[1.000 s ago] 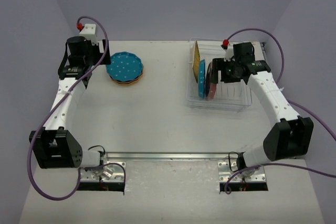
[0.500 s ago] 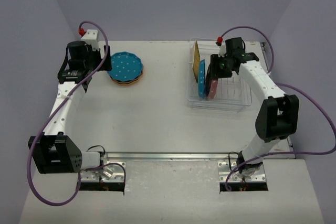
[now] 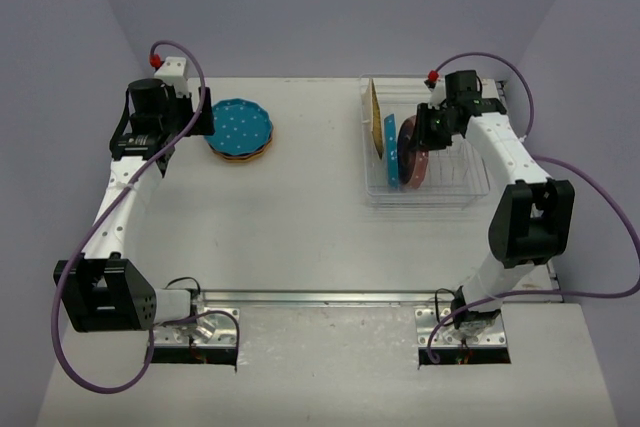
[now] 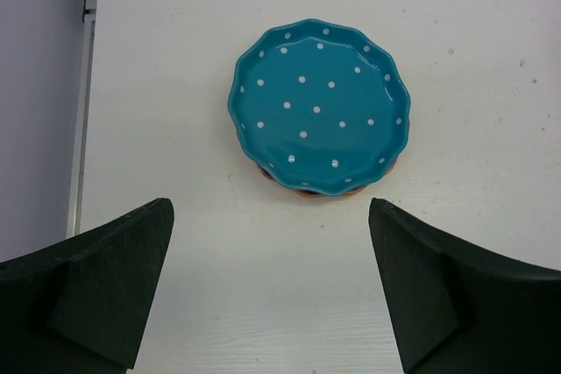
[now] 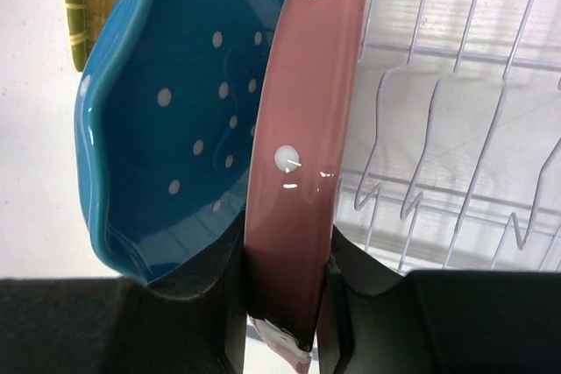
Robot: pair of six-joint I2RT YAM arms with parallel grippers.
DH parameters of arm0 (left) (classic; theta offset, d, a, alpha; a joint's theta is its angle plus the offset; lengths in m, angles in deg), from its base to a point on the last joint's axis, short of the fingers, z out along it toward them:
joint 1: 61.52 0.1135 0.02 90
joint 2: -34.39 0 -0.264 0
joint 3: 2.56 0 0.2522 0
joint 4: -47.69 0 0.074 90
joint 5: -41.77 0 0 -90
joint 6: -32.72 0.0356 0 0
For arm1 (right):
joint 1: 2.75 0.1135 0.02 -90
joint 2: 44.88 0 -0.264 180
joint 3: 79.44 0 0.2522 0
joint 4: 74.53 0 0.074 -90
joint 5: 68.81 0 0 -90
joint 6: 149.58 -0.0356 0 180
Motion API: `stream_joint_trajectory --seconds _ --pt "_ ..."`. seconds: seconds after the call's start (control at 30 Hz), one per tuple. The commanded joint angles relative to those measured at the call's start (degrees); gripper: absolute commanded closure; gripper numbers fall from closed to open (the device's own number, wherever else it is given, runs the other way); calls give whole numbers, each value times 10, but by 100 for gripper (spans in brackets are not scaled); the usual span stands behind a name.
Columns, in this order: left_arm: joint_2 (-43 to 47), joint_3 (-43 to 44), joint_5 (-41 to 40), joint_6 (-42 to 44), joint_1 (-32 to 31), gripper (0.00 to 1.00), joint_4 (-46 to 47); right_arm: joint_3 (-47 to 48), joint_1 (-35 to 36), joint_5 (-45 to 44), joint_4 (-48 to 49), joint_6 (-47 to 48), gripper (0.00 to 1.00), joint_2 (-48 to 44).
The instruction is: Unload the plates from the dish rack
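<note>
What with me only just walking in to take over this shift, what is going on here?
A two-armed robot is emptying the dish rack. The right gripper pinches the rim of a pink plate standing upright in the rack next to a blue plate. The left gripper hangs open above the table, over a stack of plates with a blue one on top.

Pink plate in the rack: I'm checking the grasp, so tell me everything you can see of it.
The pink plate looks like glossy glazed ceramic, dusty pink with white dots. It stands on edge in the dish rack, leaning slightly, close against the teal plate; they seem to touch low down. The right gripper pinches its rim, one finger against each face. Only its edge and part of one face show.
</note>
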Motion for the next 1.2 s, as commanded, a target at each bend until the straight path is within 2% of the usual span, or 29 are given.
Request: stream_joint_trajectory --seconds 0.0,0.23,0.4,0.6,0.63,0.73,0.83,0.87,0.9,0.93,1.03,1.17 --pt "5 0 11 -14 -4 7 10 51 -2 28 -20 32 100 -50" --pt "9 6 7 -20 -4 2 3 141 -2 56 -37 -8 100 -71" --pt "18 14 -3 -29 -4 0 2 193 -2 11 -37 -26 100 -103" --pt "17 35 49 -50 -4 0 -15 249 -2 18 -36 -36 100 -129" --pt "17 50 82 -60 -4 0 -22 267 -1 39 -32 -24 100 -132" --pt "19 64 140 -62 -3 0 -34 267 11 74 -5 30 100 -143" --pt "25 74 281 -89 -3 0 -38 214 43 102 42 120 100 -190" --pt "27 76 315 -95 -3 0 -38 193 60 104 60 142 100 -208" --pt "28 76 317 -96 -3 0 -38 176 76 103 72 177 100 -222" --pt "27 80 373 -115 -4 0 -38 137 118 82 101 238 100 -254" --pt "26 85 446 -141 -3 0 -31 59 228 26 175 395 100 -310" --pt "26 68 562 -201 1 1 -2 -44 331 -33 242 550 100 -367"
